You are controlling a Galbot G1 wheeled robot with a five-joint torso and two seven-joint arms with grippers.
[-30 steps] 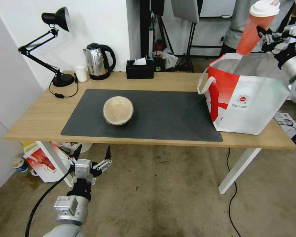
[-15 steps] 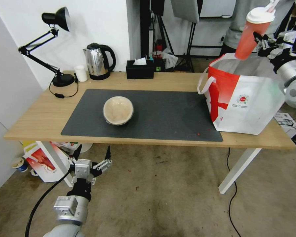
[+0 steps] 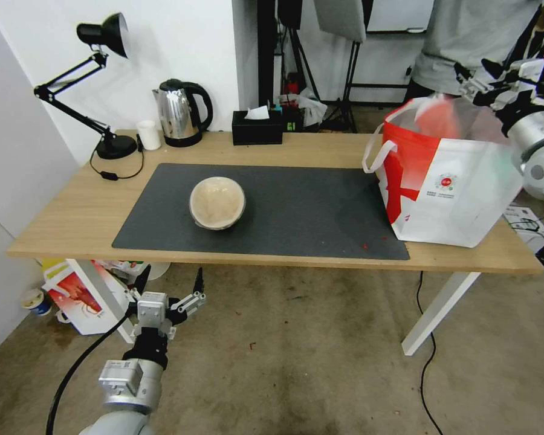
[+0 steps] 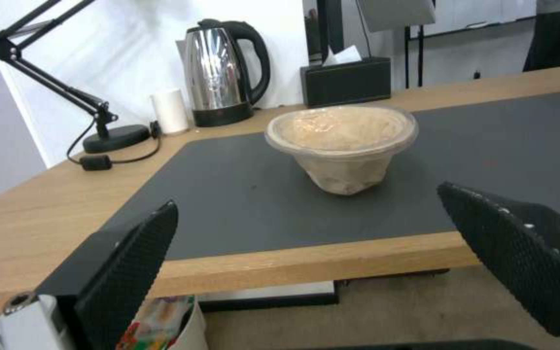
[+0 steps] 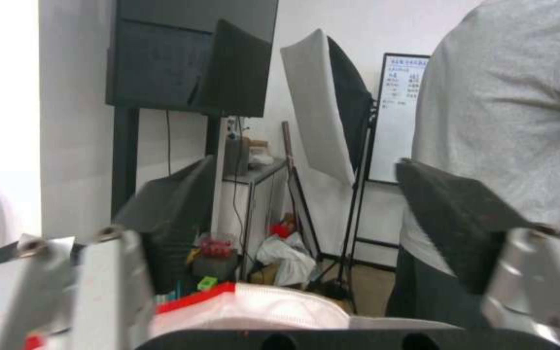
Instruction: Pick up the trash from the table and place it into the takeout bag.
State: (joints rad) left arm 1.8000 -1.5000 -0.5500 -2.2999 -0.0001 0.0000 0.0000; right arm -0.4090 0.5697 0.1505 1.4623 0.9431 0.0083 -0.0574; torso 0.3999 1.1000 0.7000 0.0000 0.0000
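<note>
1. We find the right gripper point(image 3: 477, 75) at the upper right of the head view, above the mouth of the takeout bag point(image 3: 453, 181). Its fingers stand apart and hold nothing; the right wrist view shows only open air between them.
2. A blurred red shape, which we judge to be the drink cup point(image 3: 438, 118), sits just inside the bag's opening, below that gripper.
3. The beige bowl point(image 3: 217, 202) rests upright on the dark grey mat point(image 3: 308, 211), left of centre on the table point(image 3: 60, 217), well apart from the bag.
4. The left gripper point(image 3: 169, 284) hangs at the lower left of the head view, below the table's near edge, fingers spread wide and empty.
5. Governing relation: the bowl lies up and slightly right of the left gripper, beyond the table edge; being round, it presents no long axis. We judge the left arm clearly nearer to it than the right.
</note>
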